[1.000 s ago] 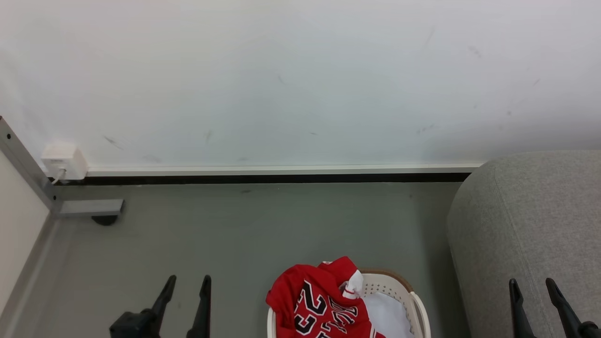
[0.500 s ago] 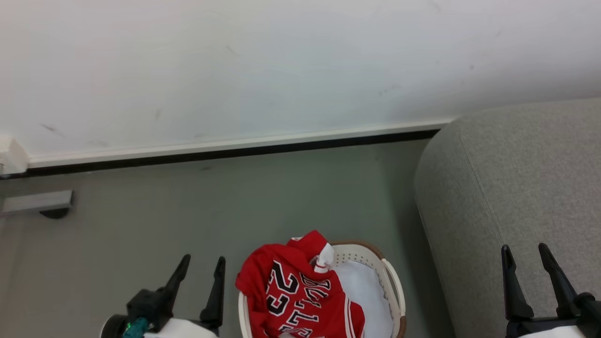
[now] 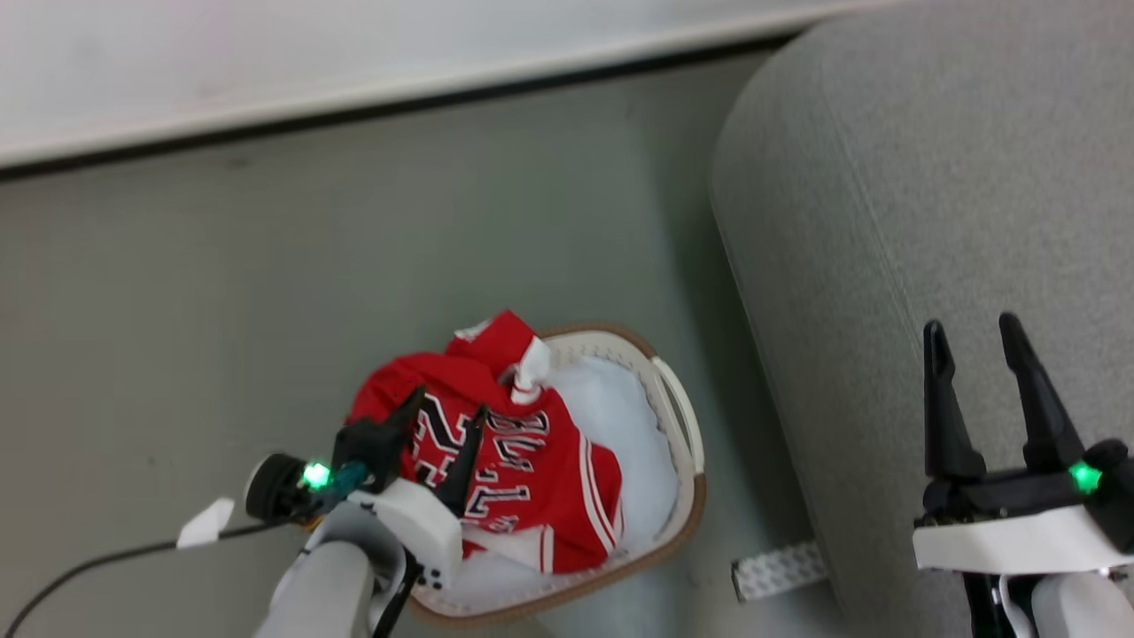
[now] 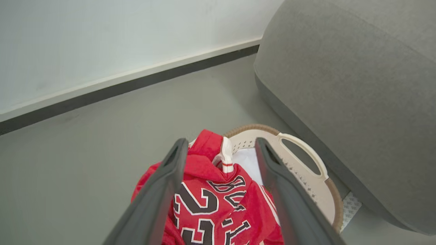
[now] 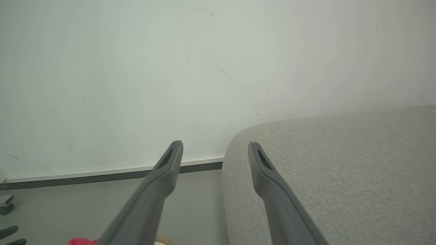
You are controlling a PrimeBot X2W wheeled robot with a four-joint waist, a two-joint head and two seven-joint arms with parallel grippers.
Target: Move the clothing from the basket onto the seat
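Left gripper (image 3: 447, 405) jaws spread wide, empty, poised over the clothing (image 3: 540, 465); contact with fabric possible, unclear in head view; clothing heaped in the basket (image 3: 687, 434), just beside the seat (image 3: 886, 177); right gripper (image 3: 969, 324) spread, empty, above seat.

Living room: grey sofa (image 3: 886, 177), laundry basket (image 3: 682, 421)

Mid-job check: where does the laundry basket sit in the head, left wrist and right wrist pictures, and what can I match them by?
Head view: basket at lower centre, just left of the sofa.
Left wrist view: basket at lower centre-right, sofa above and right of it.
Right wrist view: a sliver of basket rim at the bottom edge, left of centre.
Shared landmark: the sofa's rounded grey arm, right of the basket in every view.
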